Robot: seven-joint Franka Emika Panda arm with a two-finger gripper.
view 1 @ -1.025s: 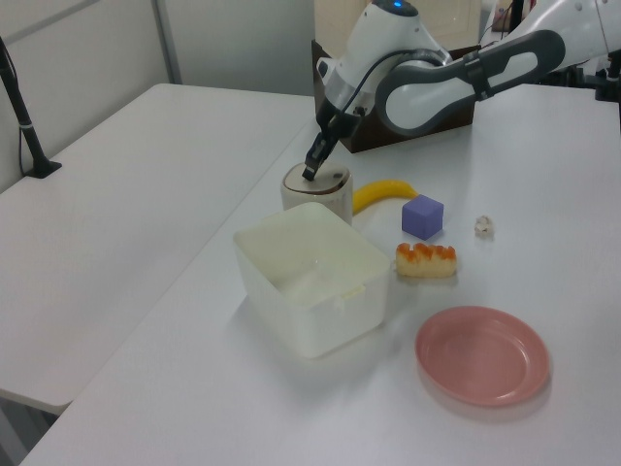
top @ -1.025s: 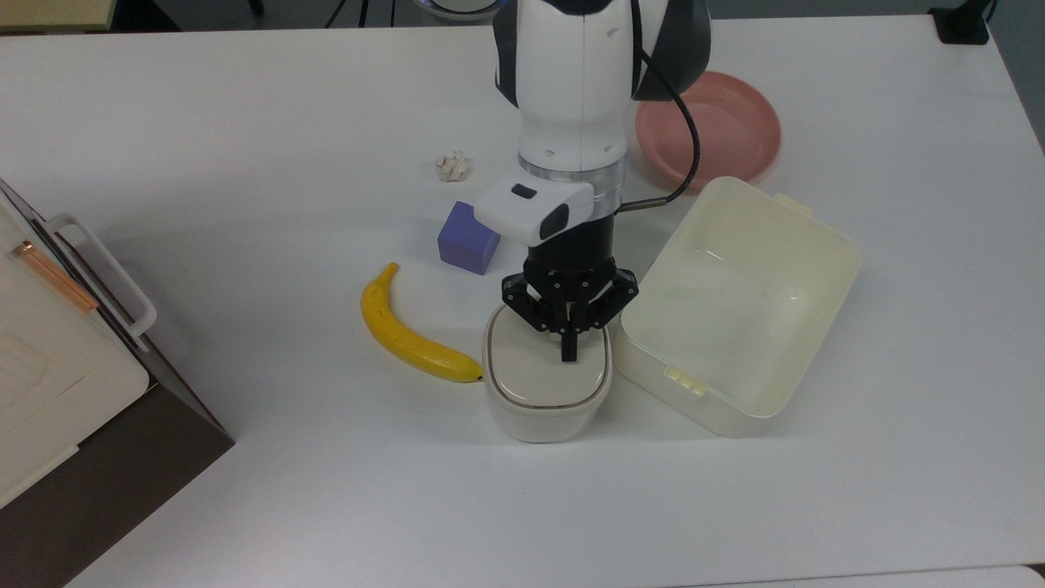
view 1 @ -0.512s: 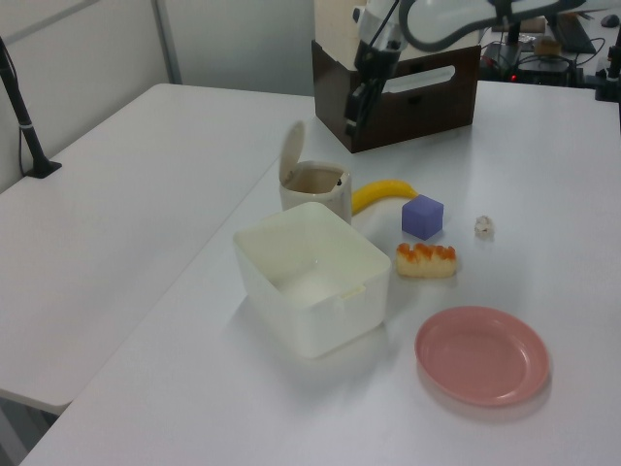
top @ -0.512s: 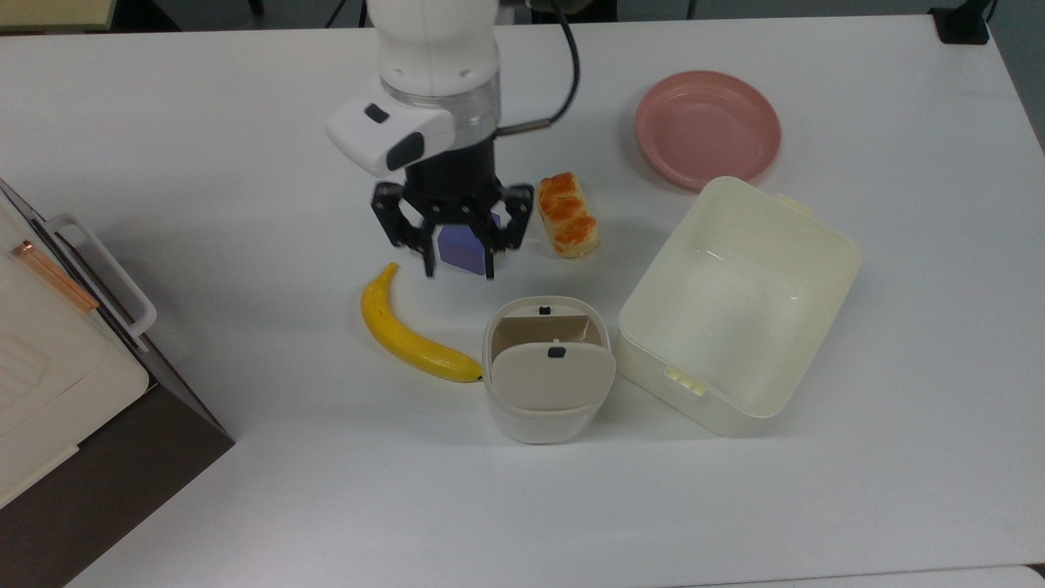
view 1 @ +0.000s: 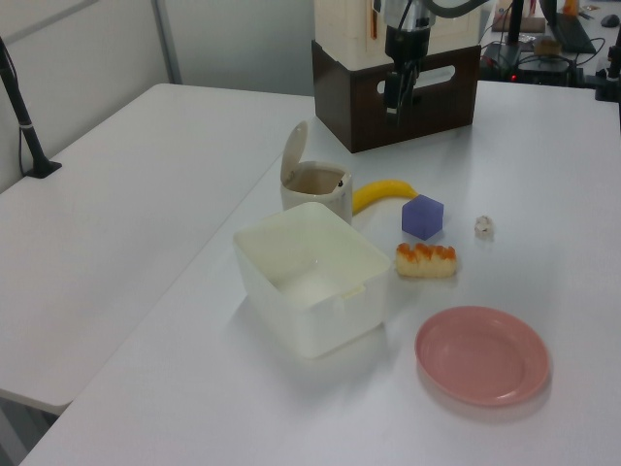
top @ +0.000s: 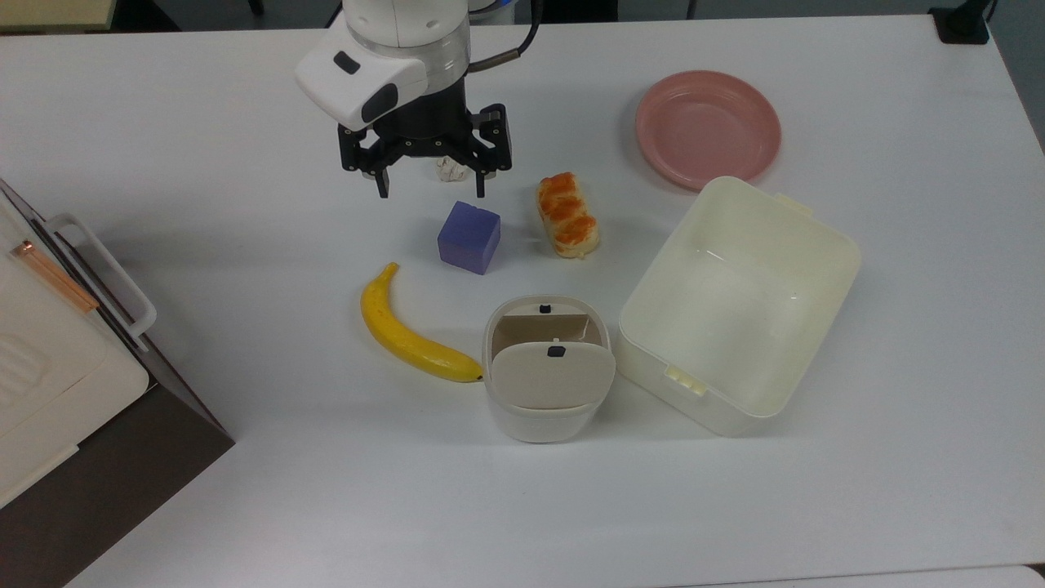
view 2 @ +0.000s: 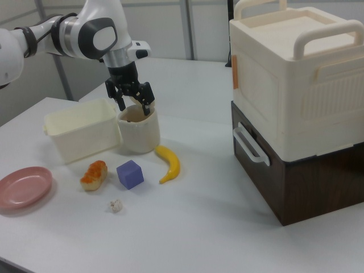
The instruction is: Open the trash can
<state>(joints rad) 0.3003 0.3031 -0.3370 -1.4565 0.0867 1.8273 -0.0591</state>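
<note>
The trash can [top: 543, 420] is a small off-white rounded bin near the table's middle, between the banana and the cream tub. Its beige lid [top: 553, 377] with a small black button stands flipped up, and the brown inside [top: 541, 328] shows. In the left view the trash can [view 1: 316, 190] has its lid [view 1: 293, 153] raised on the left view's left. My gripper [top: 430, 193] hangs open and empty well beyond the bin, over the crumpled paper ball. In the right view the gripper [view 2: 135, 106] appears above the trash can [view 2: 140, 135].
A banana [top: 406, 333], purple cube [top: 468, 237] and orange-topped pastry [top: 566, 214] lie around the bin. A paper ball [top: 451, 169] sits under the gripper. A cream lidless tub [top: 718, 416] is beside the bin, a pink plate [top: 707, 126] behind it. A brown box [top: 98, 457] with a cream case stands at the top view's left.
The shut gripper left the lid, rose and moved to the top view's upper left, opening as it went. The lid sprang up and stays raised.
</note>
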